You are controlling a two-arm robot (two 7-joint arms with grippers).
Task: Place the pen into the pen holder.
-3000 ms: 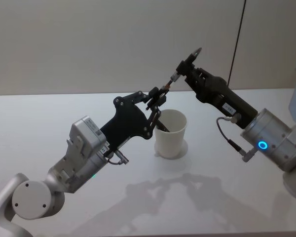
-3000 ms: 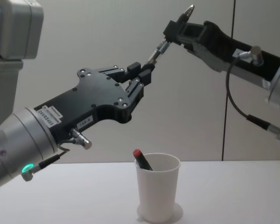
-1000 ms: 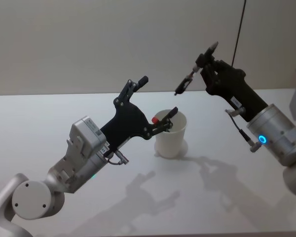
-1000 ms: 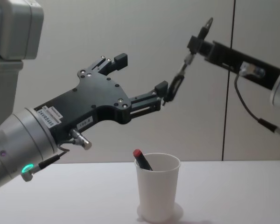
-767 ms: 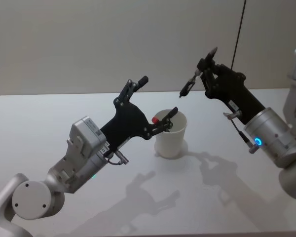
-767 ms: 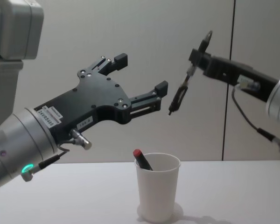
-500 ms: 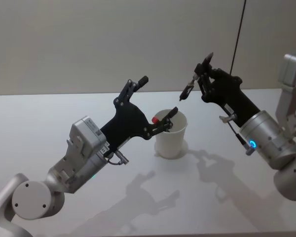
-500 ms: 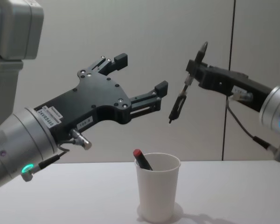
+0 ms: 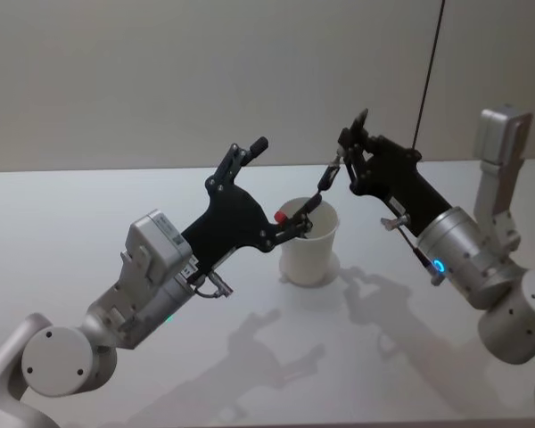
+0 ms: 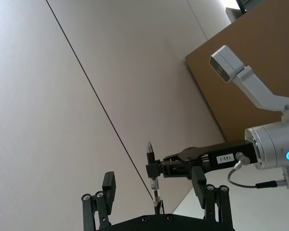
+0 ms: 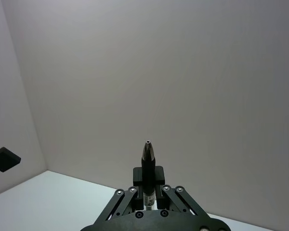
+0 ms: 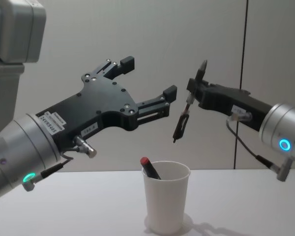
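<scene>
A black pen (image 12: 181,123) hangs tip up, slightly tilted, a short way above the mouth of the white paper cup pen holder (image 12: 166,201). My right gripper (image 12: 191,91) is shut on the pen's upper part, and the pen (image 11: 148,159) stands up between its fingers. In the head view the pen (image 9: 326,183) is over the pen holder (image 9: 308,245) near its far rim. My left gripper (image 12: 148,76) stays open with nothing in it, up and left of the cup, and the pen (image 10: 154,185) and the right gripper lie beyond its fingers.
A red-capped pen (image 12: 150,168) leans inside the cup, also seen in the head view (image 9: 283,217). The cup stands on a white table (image 9: 116,205) with free room all around it. A plain wall is behind.
The left gripper has let go of the pen and stays open and still. The right gripper has carried the pen left and down to over the cup.
</scene>
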